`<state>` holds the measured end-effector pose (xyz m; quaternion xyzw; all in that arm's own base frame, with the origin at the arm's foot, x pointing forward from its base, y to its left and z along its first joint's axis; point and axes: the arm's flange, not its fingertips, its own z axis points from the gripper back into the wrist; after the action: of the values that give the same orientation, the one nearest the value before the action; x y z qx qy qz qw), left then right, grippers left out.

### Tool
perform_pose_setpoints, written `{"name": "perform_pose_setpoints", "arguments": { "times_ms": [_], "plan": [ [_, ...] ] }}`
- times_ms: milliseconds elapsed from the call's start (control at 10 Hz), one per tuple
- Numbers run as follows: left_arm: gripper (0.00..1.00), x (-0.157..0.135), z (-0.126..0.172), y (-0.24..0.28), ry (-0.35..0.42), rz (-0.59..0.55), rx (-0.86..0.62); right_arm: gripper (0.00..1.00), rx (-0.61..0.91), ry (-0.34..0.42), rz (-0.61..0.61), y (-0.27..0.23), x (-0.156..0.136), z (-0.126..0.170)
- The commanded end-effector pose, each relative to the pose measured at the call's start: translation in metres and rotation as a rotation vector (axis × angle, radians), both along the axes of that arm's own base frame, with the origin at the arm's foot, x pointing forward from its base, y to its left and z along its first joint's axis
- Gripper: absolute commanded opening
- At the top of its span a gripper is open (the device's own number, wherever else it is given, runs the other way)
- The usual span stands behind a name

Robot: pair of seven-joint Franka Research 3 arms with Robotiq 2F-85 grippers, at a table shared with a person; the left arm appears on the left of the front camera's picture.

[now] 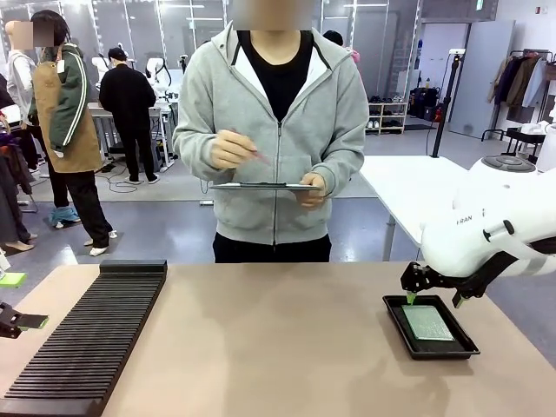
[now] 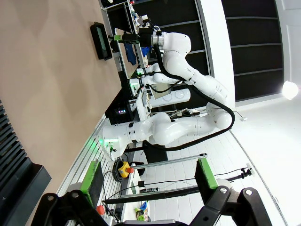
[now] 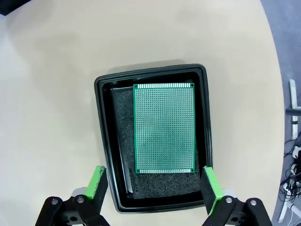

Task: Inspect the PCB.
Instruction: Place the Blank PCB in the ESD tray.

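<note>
The circuit board (image 3: 163,128) lies flat, pale patterned face up, on dark foam inside a shallow black tray (image 3: 104,141) at the right side of the table (image 1: 278,339), I think so that it can be looked at from above without sliding. The right claw (image 3: 153,187) hangs above the tray's near end with its green pads spread wide and nothing between them, touching neither board nor tray. The left claw (image 2: 148,176) is also spread and empty, while the person (image 1: 274,130) across the table holds a clipboard (image 1: 265,185) and a pen, probably to note the result.
</note>
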<state>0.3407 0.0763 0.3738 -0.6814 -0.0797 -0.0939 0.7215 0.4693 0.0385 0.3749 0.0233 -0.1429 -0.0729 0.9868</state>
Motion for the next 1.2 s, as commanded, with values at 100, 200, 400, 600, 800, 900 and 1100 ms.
{"name": "perform_pose_setpoints", "arguments": {
  "times_ms": [100,200,400,600,800,900,1100],
  "plan": [
    [1.0,0.001,0.0005,-0.0009,0.003,0.002,-0.001,1.0,0.0,-0.003,0.002,0.0007,0.0,-0.0013],
    [1.0,0.001,0.0005,-0.0009,0.003,0.002,-0.001,1.0,0.0,-0.003,0.002,0.0007,0.0,-0.0013],
    [1.0,0.001,0.0005,-0.0009,0.003,0.002,-0.001,1.0,0.0,-0.003,0.002,0.0007,0.0,-0.0013],
    [1.0,0.001,0.0005,-0.0009,0.003,0.002,-0.001,1.0,0.0,-0.003,0.002,0.0007,0.0,-0.0013],
    [1.0,0.001,0.0005,-0.0009,0.003,0.002,-0.001,1.0,0.0,-0.003,0.002,0.0007,0.0,-0.0013],
    [1.0,0.001,0.0005,-0.0009,0.003,0.002,-0.001,1.0,0.0,-0.003,0.002,0.0007,0.0,-0.0013],
    [1.0,0.001,0.0005,-0.0009,0.003,0.002,-0.001,1.0,0.0,-0.003,0.002,0.0007,0.0,-0.0013]
  ]
}}
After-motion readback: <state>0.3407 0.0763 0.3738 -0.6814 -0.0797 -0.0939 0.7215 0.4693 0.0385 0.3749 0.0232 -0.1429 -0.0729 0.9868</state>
